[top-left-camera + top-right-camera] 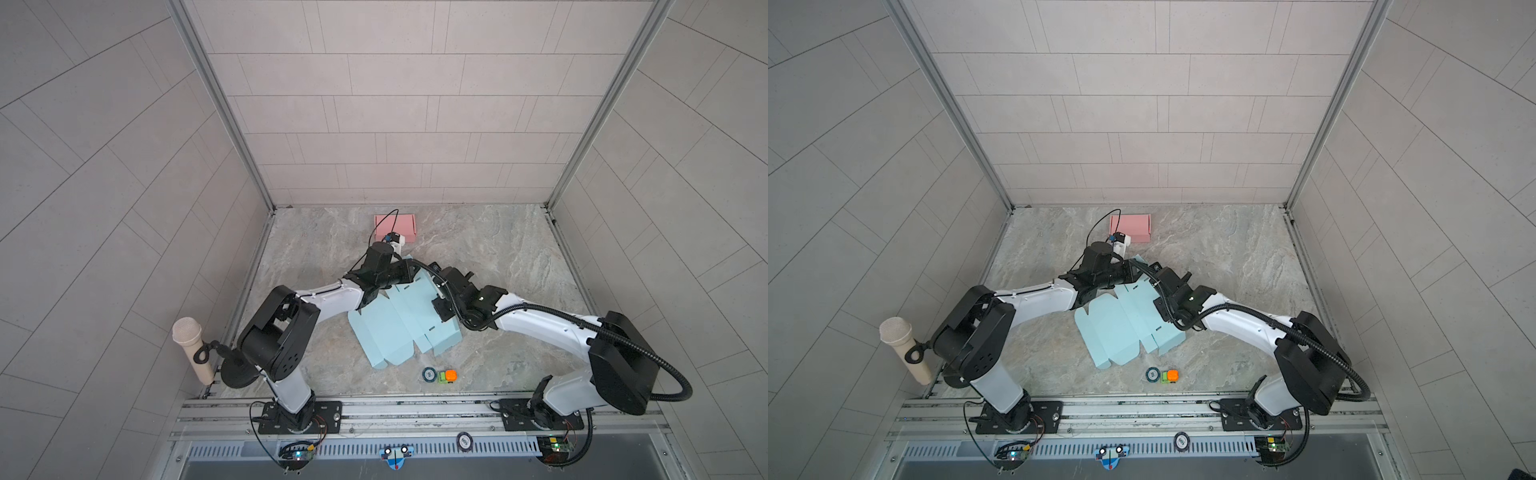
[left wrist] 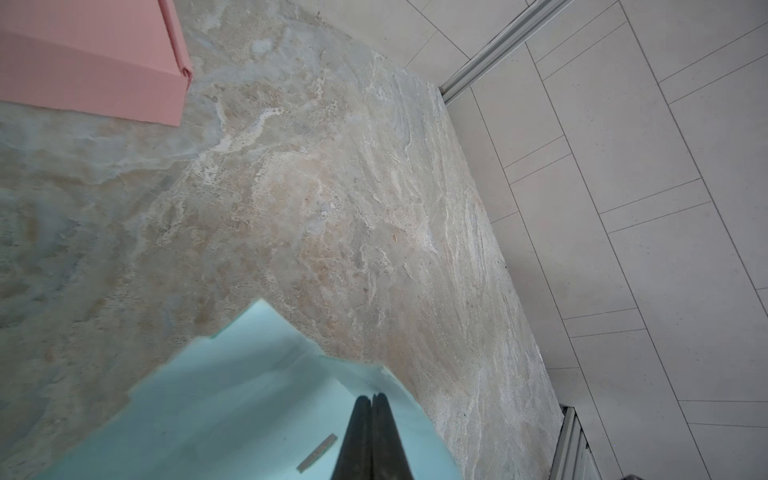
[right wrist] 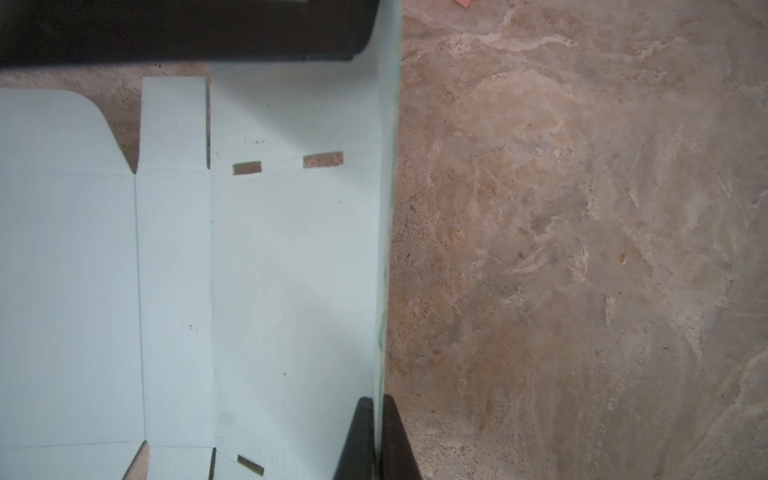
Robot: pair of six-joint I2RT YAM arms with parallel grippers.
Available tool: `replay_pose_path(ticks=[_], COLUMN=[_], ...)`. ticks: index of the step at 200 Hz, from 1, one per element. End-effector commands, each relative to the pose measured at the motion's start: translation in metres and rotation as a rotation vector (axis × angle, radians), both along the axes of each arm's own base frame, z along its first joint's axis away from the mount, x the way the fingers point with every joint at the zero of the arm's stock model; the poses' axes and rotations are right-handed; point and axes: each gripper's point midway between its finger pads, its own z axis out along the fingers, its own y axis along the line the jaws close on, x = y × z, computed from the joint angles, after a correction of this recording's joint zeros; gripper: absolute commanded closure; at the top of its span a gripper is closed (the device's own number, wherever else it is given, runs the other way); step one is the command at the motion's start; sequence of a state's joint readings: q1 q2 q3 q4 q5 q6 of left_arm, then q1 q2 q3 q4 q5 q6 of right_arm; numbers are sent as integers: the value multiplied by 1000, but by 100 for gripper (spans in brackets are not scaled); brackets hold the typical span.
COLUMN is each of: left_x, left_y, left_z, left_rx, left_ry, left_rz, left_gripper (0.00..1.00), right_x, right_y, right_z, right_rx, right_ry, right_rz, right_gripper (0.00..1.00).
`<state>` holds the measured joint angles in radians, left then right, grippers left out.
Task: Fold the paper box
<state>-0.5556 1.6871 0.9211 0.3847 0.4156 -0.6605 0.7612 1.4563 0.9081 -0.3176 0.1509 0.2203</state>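
The paper box (image 1: 395, 332) is a light blue die-cut sheet lying mostly flat on the marble table in both top views (image 1: 1117, 328). My right gripper (image 3: 376, 399) is shut on the sheet's right side panel (image 3: 384, 208), which stands up on edge and runs between the two fingers. In a top view that gripper (image 1: 440, 309) sits at the sheet's right edge. My left gripper (image 2: 372, 397) is shut, its fingers pressed together over the far blue flap (image 2: 249, 395). I cannot tell whether they touch the flap. In the top views it is hidden under its wrist.
A folded pink box (image 1: 395, 226) stands at the back of the table, just beyond the left wrist. A small orange and green toy (image 1: 446, 376) and a round disc (image 1: 429, 374) lie near the front edge. A microphone (image 1: 191, 345) stands at the left wall.
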Motion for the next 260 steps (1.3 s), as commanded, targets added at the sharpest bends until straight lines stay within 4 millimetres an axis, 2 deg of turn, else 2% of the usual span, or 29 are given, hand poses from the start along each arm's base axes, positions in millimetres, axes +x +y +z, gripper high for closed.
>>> replay_pose_path(ticks=[1,18,22,49,80,106,159,207,209,212,260], left_x=[10,16,26,40,56,61,44,34,27,24,4], left_y=[14,12,24,26,17,5,-5,3,-7,-9,-10], left_z=[10,14,15,17,21,23,15,9,9,9,10], left_rx=[-17,-14,-11,-2,16,11,82,169,172,174,202], left_ry=[-23,-26,-27,-30,-38,-33,-22,-19,-21,-22,-30], left_rz=[24,18,48,52,31,-15,-81,-115,-140,-149,-191], left_gripper=[99,100,100,100,100,100,100,100,100,100,99], right_x=[-1,-2,-2,-3,-5,-4,-4,-3,-3,-3,-2], right_y=[-1,1,1,3,8,8,8,9,9,8,8], right_z=[5,7,7,10,10,9,8,7,7,7,6], right_rx=[-9,-3,-1,10,15,8,7,3,4,2,-4], right_ry=[-32,-41,-43,-53,-57,-59,-61,-59,-60,-60,-57], right_rz=[10,17,19,31,49,50,48,47,47,46,44], right_gripper=[100,100,100,100,100,100,100,100,100,100,100])
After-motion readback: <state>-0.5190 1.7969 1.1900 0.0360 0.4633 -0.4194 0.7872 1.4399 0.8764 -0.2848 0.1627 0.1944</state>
